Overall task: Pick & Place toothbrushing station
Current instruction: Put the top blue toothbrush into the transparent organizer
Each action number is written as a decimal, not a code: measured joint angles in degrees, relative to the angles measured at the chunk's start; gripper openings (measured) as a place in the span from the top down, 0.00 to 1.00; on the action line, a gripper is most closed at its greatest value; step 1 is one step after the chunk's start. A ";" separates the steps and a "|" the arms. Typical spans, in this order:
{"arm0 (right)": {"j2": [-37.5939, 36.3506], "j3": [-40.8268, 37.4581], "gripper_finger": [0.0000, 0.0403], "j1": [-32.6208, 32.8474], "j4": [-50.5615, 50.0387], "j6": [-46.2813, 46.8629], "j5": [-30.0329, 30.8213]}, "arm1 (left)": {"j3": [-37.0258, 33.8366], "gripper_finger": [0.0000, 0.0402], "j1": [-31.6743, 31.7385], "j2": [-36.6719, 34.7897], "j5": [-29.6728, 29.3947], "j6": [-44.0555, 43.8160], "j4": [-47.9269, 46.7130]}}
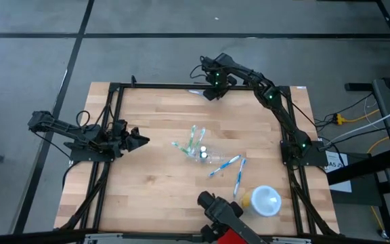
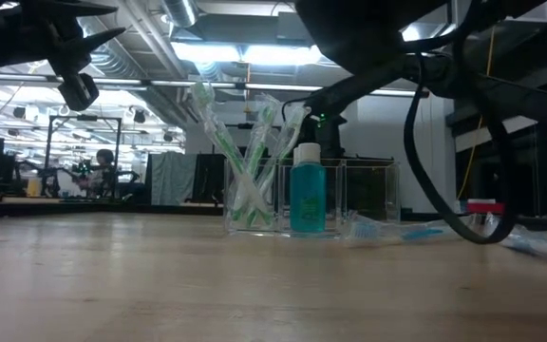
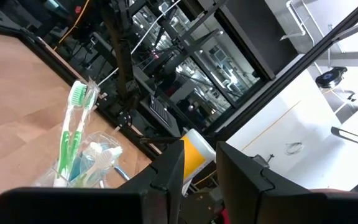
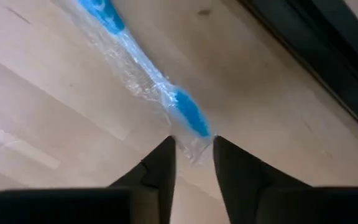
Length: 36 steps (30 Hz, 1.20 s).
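We take the toothbrushing station (image 1: 199,150) as our landmark. It is a clear plastic holder standing upright near the middle of the wooden counter (image 1: 147,190).

**Left arm.** It is held high and nearly level, reaching in from the counter's left edge. Its left end effector (image 1: 143,141) points at the station and stops well short of it. In the left wrist view, the fingers (image 3: 166,171) stand slightly parted with nothing between them.

**Right arm.** From its base at the counter's right edge it folds back past the station to the far edge. There the right end effector (image 1: 210,93) points steeply down at the wood, well apart from the station. In the right wrist view, its tip (image 4: 192,144) meets the end of a wrapped blue toothbrush (image 4: 188,115) lying flat on the counter. It is partly open, and we cannot tell whether it is closing on the wrapper.

**Station contents.** Green toothbrushes (image 2: 245,152) lean crosswise in one compartment. A teal bottle (image 2: 308,195) with a white cap stands in the next.

**Nearby items.** Two more blue toothbrushes (image 1: 223,165) lie on the counter just beside the station. They are on the side facing a round white cup (image 1: 265,200).

**Writing.** A white tag (image 1: 333,161) near the right arm's base carries print too small to read.
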 joint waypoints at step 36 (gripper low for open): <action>-34.06 0.02 1.00 18.55 -5.57 13.33 7.56 | 1.13 0.78 -0.02 0.02 6.47 4.97 4.08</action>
